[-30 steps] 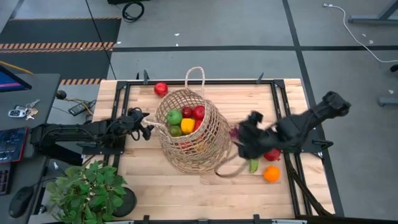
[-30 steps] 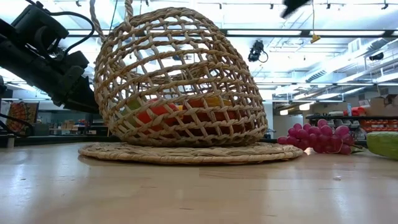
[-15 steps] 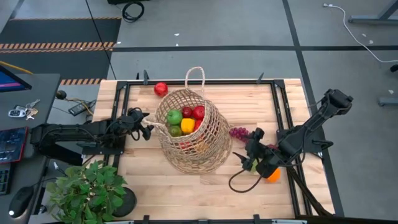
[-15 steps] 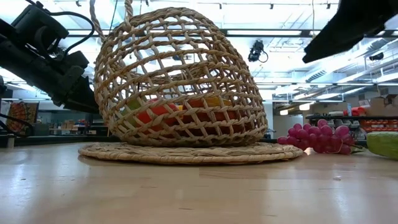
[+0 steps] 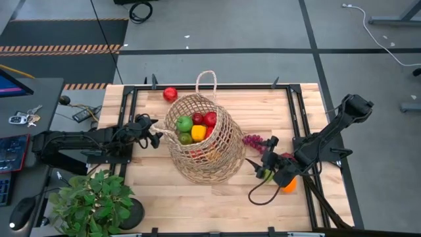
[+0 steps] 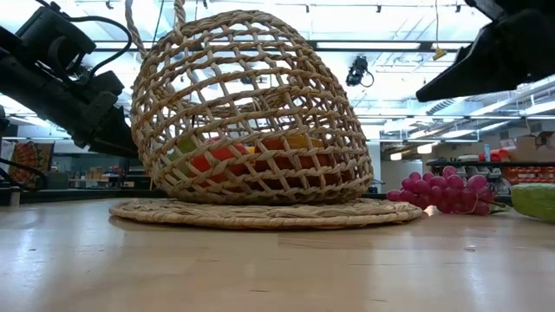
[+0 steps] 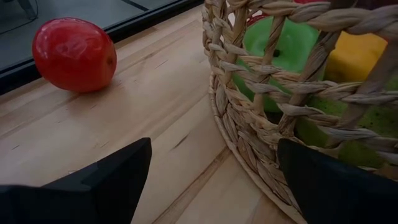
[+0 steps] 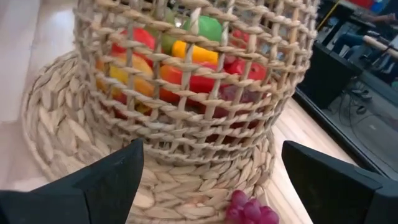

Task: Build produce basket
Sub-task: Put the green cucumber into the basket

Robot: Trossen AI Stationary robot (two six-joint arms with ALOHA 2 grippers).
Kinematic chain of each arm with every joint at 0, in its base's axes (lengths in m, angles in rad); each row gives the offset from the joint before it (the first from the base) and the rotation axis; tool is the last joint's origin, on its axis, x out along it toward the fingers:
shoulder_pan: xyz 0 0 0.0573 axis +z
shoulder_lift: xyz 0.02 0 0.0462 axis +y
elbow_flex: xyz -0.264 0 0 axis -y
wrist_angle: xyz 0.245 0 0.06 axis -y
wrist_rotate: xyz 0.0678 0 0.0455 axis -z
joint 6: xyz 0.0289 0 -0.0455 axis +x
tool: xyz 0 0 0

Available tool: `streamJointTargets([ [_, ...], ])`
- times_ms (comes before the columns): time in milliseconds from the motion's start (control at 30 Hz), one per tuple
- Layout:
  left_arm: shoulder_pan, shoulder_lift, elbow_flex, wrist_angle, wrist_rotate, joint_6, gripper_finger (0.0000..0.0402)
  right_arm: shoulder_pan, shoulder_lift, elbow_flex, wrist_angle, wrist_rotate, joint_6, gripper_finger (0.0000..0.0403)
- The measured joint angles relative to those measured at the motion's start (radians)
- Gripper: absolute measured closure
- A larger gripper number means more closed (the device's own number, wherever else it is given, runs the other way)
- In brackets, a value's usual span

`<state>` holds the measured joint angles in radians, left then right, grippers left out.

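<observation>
The wicker basket (image 5: 200,141) stands mid-table on its wide flat woven base (image 6: 260,212), with produce inside: a green apple (image 5: 184,123), a yellow pepper (image 5: 198,132) and red pieces (image 5: 209,119). Purple grapes (image 5: 253,140) lie on the table right of it, and a red apple (image 5: 170,94) lies at the far edge. My left gripper (image 5: 156,135) stands open at the basket's left wall (image 7: 249,137). My right gripper (image 5: 258,166) hovers open to the basket's right, pointing at it (image 8: 212,155), with the grapes (image 8: 249,213) just below it.
An orange (image 5: 288,185) and a green piece (image 6: 536,199) lie under my right arm near the table's right side. A leafy potted plant (image 5: 92,201) stands at the near left corner. A dark cable loop (image 5: 260,195) hangs from my right arm above the wood.
My right gripper has come down toward the table and a little toward the near edge, tipping to point more level at the basket's side. It has stayed open. The basket and the produce have not moved.
</observation>
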<state>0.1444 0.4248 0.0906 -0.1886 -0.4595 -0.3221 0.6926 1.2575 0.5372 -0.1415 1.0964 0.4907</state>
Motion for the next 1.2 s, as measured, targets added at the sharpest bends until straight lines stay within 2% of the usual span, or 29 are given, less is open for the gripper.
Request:
streamJointTargets([
  [133,0.000,0.000,0.000,0.000,0.000,0.000,0.0044,-0.002,0.000,-0.057,0.140,0.013,-0.090,0.0018],
  [233,0.000,0.000,0.000,0.000,0.000,0.000,0.0044,-0.011,0.000,-0.095,0.227,-0.016,-0.140,0.0018],
  [500,0.000,0.000,0.000,0.000,0.000,0.000,0.0044,-0.048,0.001,-0.104,0.246,-0.112,-0.143,0.0018],
  [1200,0.000,0.000,0.000,0.000,0.000,0.000,0.0044,-0.071,0.001,-0.104,0.254,-0.131,-0.155,0.0018],
])
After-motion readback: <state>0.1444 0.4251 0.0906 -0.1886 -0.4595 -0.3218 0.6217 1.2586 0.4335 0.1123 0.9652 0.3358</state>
